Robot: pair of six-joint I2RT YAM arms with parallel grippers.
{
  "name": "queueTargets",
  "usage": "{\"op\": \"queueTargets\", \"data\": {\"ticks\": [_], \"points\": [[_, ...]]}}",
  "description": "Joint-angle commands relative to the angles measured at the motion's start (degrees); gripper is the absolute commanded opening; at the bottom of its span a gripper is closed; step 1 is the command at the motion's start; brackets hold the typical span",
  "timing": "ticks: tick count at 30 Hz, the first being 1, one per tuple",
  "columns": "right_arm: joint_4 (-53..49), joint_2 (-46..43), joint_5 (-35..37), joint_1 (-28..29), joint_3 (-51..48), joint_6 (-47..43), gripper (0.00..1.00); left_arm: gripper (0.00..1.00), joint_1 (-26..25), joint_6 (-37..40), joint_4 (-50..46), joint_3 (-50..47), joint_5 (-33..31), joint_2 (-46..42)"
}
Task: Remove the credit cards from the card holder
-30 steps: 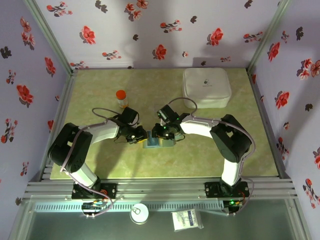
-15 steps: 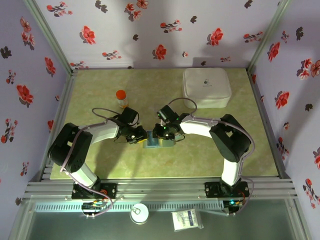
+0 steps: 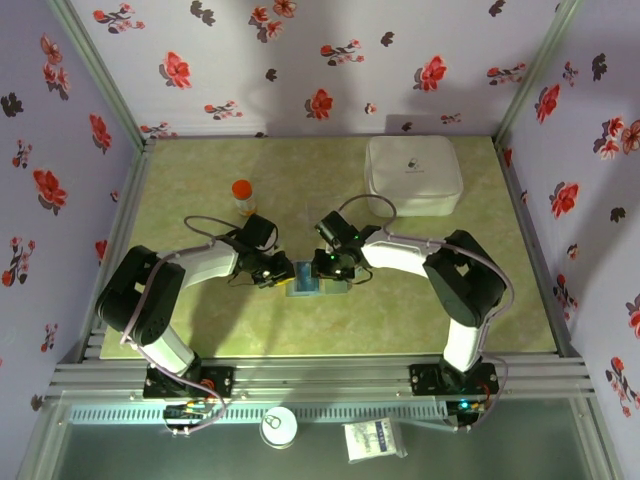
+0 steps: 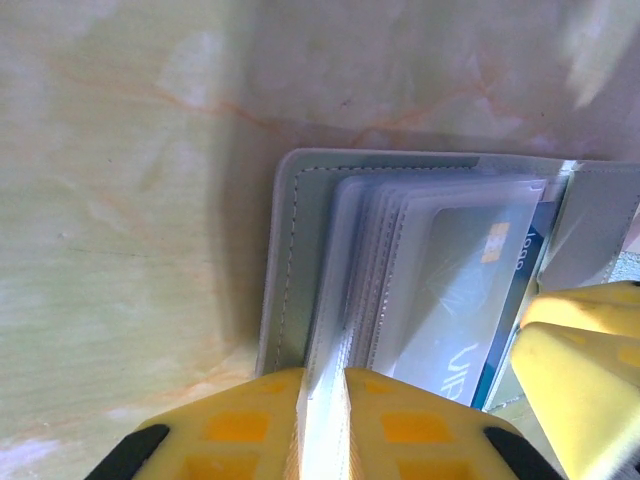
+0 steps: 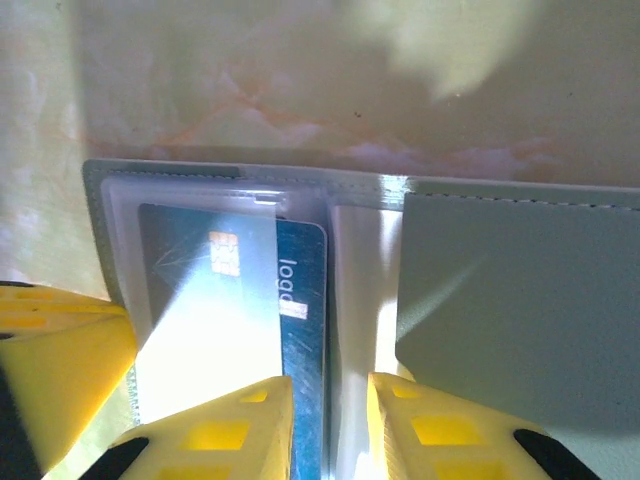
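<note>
Top external view puts the card holder lying open on the table, near the middle and about midway between the two arms. The left gripper comes in from its left side and the right gripper from its right. This looks like a hold-and-pull arrangement: one arm pins the holder so that the other can draw a card without dragging everything across the table.

On the left wrist camera, the left gripper's fingers are pressed together on a clear sleeve at the edge of the stack. That seems meant to anchor the pages and keep the pocket mouth facing the other arm.

On the right wrist camera, the blue card sits partly out of its sleeve. Its free edge pokes towards the fold of the holder, while its chip end is under clear plastic. The right gripper's fingers are close together with only a narrow gap. The card's edge and a strip of sleeve lie in that gap. I cannot tell whether they are actually pinching the card or just straddling it.

My judgement is that the card is only started, not removed. Pulling the sleeve along with it is the likely snag.
</note>
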Motion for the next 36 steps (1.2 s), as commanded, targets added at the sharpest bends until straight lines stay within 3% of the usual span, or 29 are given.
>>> {"op": "queueTargets", "data": {"ticks": [1, 7, 17, 29, 36], "points": [[-0.7, -2.6, 0.6, 0.3, 0.2, -0.6, 0.26, 0.15, 0.0, 0.9, -2.1, -0.3, -1.4, -2.0], [3.8, -2.3, -3.1, 0.3, -0.9, 0.6, 0.26, 0.10, -0.2, 0.3, -1.6, 0.5, -0.5, -4.0], [5.3, -0.2, -4.4, 0.2, -0.7, 1.2, 0.26, 0.14, -1.1, 0.4, 0.0, 1.3, 2.1, 0.3], [4.9, 1.9, -4.1, 0.3, -0.9, 0.9, 0.26, 0.15, -1.1, 1.4, -2.0, 1.3, 0.7, 1.8], [0.9, 1.1, -0.1, 0.2, -0.1, -0.5, 0.25, 0.15, -1.1, 1.4, -2.1, 1.2, 0.6, 1.8]]}}
